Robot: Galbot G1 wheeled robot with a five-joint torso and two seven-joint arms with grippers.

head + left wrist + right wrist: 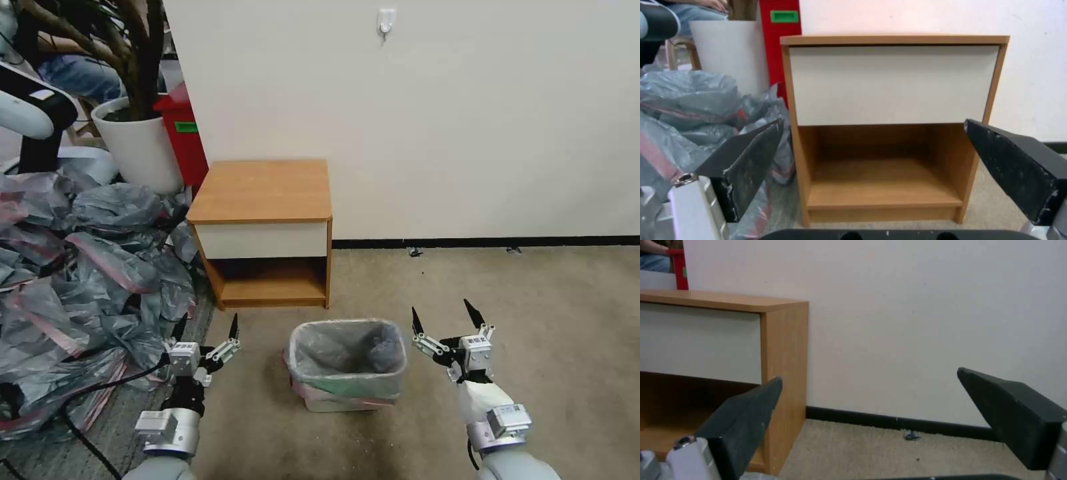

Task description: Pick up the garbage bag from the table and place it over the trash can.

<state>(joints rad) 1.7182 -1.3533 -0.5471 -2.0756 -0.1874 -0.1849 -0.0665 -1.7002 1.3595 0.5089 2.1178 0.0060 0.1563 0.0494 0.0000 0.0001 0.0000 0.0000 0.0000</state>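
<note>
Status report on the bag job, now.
Left gripper and right gripper open, empty, flanking the trash can. Garbage bag lines the can, mouth folded over the rim. Table top bare. Nothing in the way.

My left pincer and right pincer each carry two black, pointed fingers, wedge-shaped and scuffed white along the edges up close. The fingers hinge on small silver linkages from a boxy white-and-silver block; the right block bears a small printed label. Behind them come dark joints, ribbed silver wrist cuffs and grey forearms. A black cable trails from my left arm.
</note>
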